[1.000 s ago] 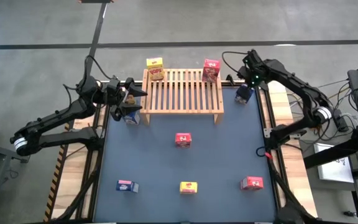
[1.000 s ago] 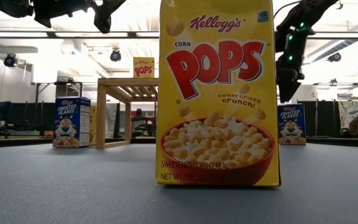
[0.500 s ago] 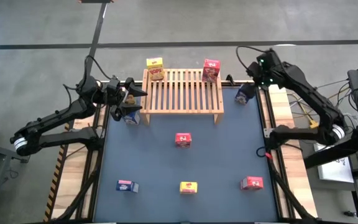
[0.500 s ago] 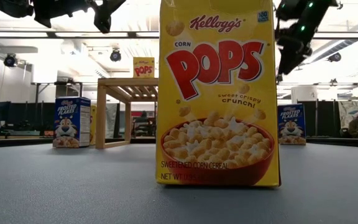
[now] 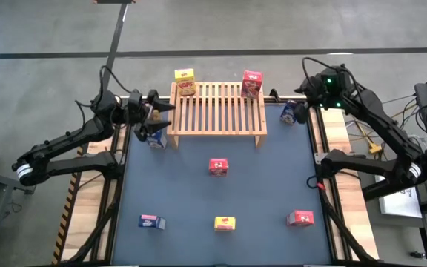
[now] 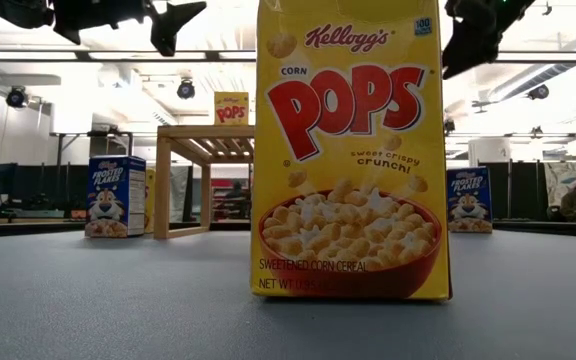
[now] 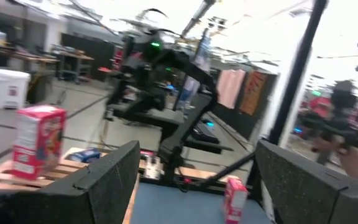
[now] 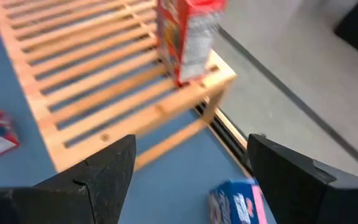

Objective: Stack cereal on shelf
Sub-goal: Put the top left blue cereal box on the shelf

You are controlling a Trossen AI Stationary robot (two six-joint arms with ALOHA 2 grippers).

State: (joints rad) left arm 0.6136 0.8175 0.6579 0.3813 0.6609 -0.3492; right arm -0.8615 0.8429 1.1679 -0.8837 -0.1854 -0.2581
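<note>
Over the last second the right arm has swung outward, from over the blue box at the rack's right end toward the table's right edge. The left arm has not shifted.

The right end effector [image 5: 308, 91] now sits at the table's far right corner, its fingers [image 8: 294, 180] spread wide and empty, as the right wrist view shows. The blue box nearest it [image 5: 293, 113] stands on the table [image 5: 199, 193] just beside the shelf [image 5: 218, 109], at about 7 o'clock from that end effector and close to it. To pick it well, the arm would probably need to come back down over the box with the fingers straddling its narrow sides, close squarely, and lift clear of the shelf's leg before carrying it over the slats.

The left end effector [image 5: 153, 113] hovers by the shelf's left end, fingers [image 7: 104, 180] wide apart and empty, with another blue box [image 5: 156, 138] just below it at about 6 o'clock.

On the shelf, a yellow box [image 5: 185, 81] stands at the back left and a red box [image 5: 251, 84] at the back right. A red box [image 5: 219, 167] lies mid-table, and along the near edge sit a blue [image 5: 150, 222], a yellow [image 5: 225, 223] and a red box [image 5: 301, 218], all well apart from both arms.
</note>
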